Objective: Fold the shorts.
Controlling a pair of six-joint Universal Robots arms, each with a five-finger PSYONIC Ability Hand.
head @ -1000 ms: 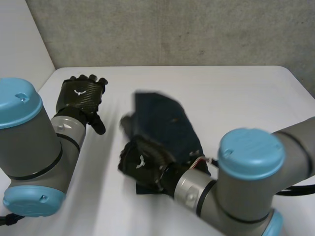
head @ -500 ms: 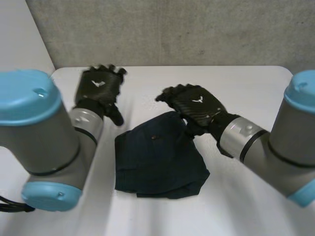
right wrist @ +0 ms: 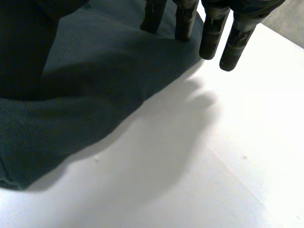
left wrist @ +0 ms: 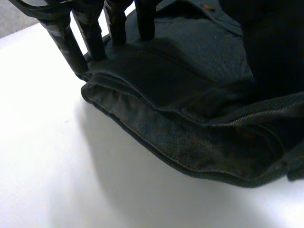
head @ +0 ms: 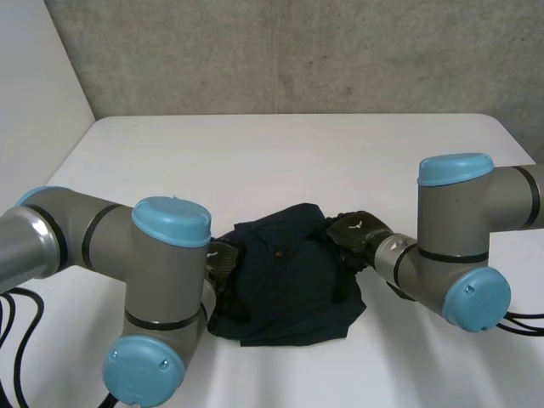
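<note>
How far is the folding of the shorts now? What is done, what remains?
Done: the shorts already lie doubled over in a layered bundle on the table. In hand: the left hand rests straight fingers on one side edge, the right hand on the opposite edge. Left: the bundle looks uneven, so probably smoothing or one more fold.

A white table spans the scene, smooth and matte, with rounded far corners. A grey concrete wall, rough and mottled, rises behind its far edge. A plain white panel stands along its left side.
</note>
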